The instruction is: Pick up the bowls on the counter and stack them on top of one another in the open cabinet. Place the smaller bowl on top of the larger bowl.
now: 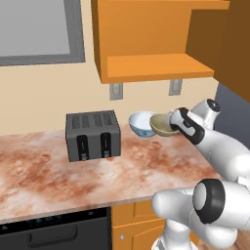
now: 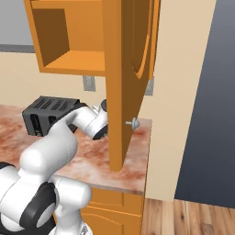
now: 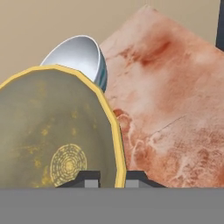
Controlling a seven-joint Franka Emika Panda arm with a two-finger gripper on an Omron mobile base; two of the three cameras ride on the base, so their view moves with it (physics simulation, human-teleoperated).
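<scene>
Left base view has the white arm bent at the elbow and reaching forward over the counter (image 1: 73, 171), its wrist level, well below the orange cabinet (image 1: 146, 39). The fingers (image 3: 109, 177) are clamped on the rim of the smaller bowl (image 1: 162, 125), holding it roughly upright, to the right of the toaster (image 1: 93, 135). The larger bowl (image 1: 141, 124) sits between toaster and smaller bowl, touching the latter's side.

- Surface (image 1: 58, 171): reddish-brown and cream marbled slab, thick pale edge.
- Toaster (image 1: 93, 135): dark, four-slot, standing near the wall.
- Larger bowl (image 1: 140, 124): white-and-blue, at 3 o'clock of the toaster.
</scene>
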